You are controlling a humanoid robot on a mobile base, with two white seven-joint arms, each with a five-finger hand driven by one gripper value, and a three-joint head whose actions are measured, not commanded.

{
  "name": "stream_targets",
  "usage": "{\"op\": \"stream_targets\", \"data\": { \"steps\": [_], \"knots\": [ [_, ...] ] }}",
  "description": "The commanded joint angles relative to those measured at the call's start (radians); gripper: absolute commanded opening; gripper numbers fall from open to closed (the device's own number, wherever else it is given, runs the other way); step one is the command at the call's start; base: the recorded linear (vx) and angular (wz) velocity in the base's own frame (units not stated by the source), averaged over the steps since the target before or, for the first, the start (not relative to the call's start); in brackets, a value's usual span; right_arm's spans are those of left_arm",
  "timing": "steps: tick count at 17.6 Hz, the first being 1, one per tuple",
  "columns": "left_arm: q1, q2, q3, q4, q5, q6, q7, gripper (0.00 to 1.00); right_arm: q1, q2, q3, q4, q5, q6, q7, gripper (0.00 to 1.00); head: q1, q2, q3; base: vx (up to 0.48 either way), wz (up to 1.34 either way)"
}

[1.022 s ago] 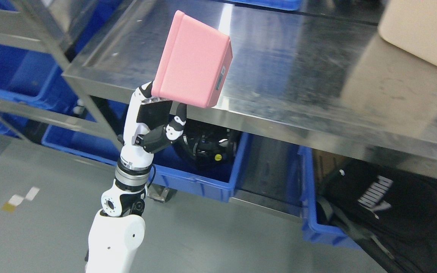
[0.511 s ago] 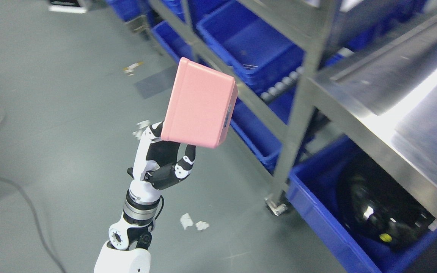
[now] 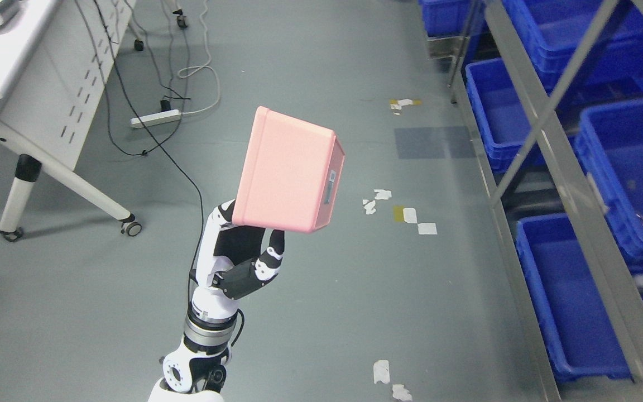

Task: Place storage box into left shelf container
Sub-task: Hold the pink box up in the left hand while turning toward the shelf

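Left hand (image 3: 240,262) raised above the grey floor (image 3: 310,312), fingers curled under a pink storage box (image 3: 288,170), gripping its lower edge. Box tilted, held clear of the metal shelf (image 3: 564,184) with blue bins (image 3: 631,162) at right.

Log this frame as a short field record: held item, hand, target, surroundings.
held item: pink storage box, tilted, above the floor
hand: left hand, fingers closed under the box's lower edge
right hand: not in view
target: blue shelf bins on the metal rack at the right, box not yet in any
surroundings: white table upper left, power strip and cables on the grey floor, tape scraps
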Motion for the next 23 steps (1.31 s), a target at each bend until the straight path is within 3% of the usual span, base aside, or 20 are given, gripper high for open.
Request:
{"op": "stream_targets", "data": {
  "steps": [1, 23],
  "knots": [
    [0.026, 0.017, -0.002, -0.023, 0.000, -0.001, 0.002, 0.01, 0.009, -0.017, -0.005, -0.017, 0.002, 0.000, -0.001, 1.00, 0.0000, 0.000, 0.000, 0.363, 0.50],
    [0.080, 0.017, -0.051, -0.026, 0.000, -0.001, -0.009, 0.01, 0.009, -0.017, -0.005, -0.017, 0.002, 0.000, -0.001, 1.00, 0.0000, 0.000, 0.000, 0.416, 0.09]
  ]
}}
